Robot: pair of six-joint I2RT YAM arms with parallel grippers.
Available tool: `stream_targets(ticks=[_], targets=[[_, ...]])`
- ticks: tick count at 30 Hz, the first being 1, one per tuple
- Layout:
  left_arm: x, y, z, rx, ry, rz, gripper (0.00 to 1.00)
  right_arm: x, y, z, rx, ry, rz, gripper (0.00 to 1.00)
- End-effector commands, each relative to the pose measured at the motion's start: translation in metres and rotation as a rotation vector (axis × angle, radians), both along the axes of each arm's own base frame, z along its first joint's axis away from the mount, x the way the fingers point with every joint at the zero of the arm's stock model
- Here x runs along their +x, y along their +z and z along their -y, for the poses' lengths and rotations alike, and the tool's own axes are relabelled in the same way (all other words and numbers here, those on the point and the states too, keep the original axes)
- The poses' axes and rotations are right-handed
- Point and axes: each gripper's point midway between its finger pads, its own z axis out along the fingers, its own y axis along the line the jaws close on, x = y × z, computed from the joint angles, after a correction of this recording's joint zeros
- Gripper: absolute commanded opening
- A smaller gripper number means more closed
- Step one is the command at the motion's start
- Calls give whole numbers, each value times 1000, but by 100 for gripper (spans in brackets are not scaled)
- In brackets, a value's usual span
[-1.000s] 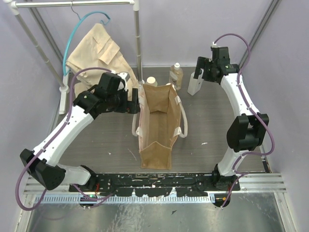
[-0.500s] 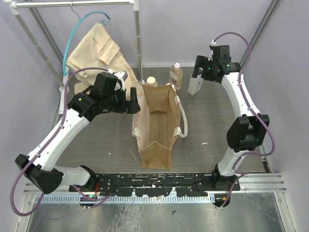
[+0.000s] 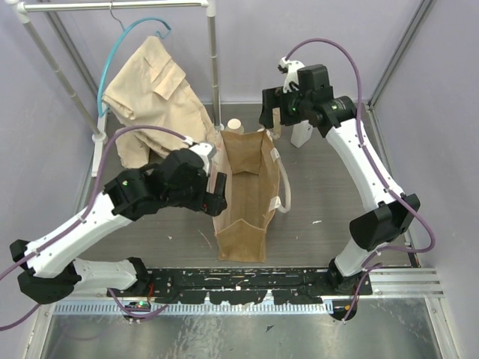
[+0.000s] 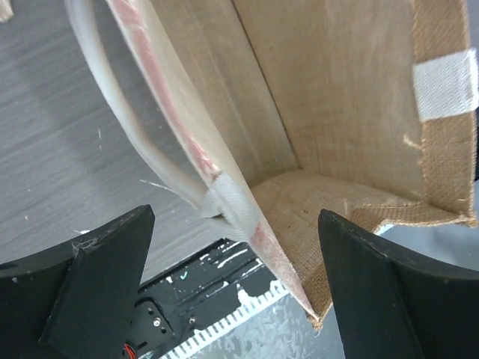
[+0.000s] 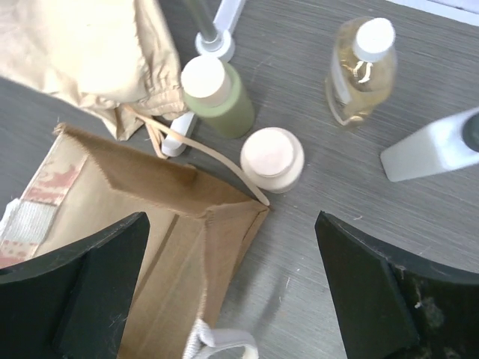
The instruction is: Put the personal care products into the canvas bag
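The canvas bag stands open mid-table. My left gripper is open, and its jaws straddle the bag's left rim near the cream handle without touching it. My right gripper is open and empty, high over the bag's far right corner. Below it stand the olive-green bottle, the cream-beige bottle, the amber bottle and the flat white bottle. In the top view I see the olive bottle's cap and the white bottle; the amber one is partly hidden by the right gripper, the cream-beige one mostly by the bag's far rim.
A beige garment hangs on a teal hanger at the back left, and it also shows in the right wrist view. The rack's upright pole stands just behind the bag, its foot beside the olive bottle.
My right arm has swung left from beside the white bottle to above the bottles behind the bag. My left gripper has moved nearer along the bag's left rim.
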Motion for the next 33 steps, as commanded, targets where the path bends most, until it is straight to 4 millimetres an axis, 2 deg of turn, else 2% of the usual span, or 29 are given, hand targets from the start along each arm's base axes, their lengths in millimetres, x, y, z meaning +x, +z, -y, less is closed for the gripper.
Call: stream_targets(ticks=[1, 6, 8, 9, 14, 16, 18, 19, 22, 24, 26, 27, 33], targets=[[-10, -25, 10, 52, 44, -26, 98, -12, 22, -13, -57, 59, 76, 99], [-14, -41, 18, 130, 49, -25, 98, -8, -8, -16, -171, 43, 18, 100], [-14, -43, 16, 142, 62, -21, 98, -11, -18, -17, -206, 48, -6, 100], [-14, -53, 18, 177, 65, -33, 98, -15, -23, -19, -217, 59, -18, 100], [-17, -58, 16, 180, 78, -36, 100, -28, -38, -26, -233, 96, -45, 99], [-19, -63, 17, 182, 74, -46, 86, -32, -44, -28, -231, 105, -53, 93], [-22, -67, 18, 179, 66, -61, 63, -36, -51, -29, -231, 113, -69, 82], [-23, -70, 18, 180, 65, -68, 52, -37, -55, -29, -234, 114, -75, 74], [-26, -75, 19, 182, 60, -83, 31, -42, -61, -25, -242, 104, -97, 40], [-27, -76, 19, 186, 58, -85, 20, -46, -62, -20, -254, 85, -110, 21], [-25, -75, 15, 199, 65, -75, 14, -51, -62, -13, -266, 62, -120, 7], [-24, -65, 10, 180, 73, -53, 13, -56, -61, -10, -269, 46, -124, 1], [-5, -42, -36, 308, 148, 65, 11, -88, -50, 8, -229, -37, -125, 1]])
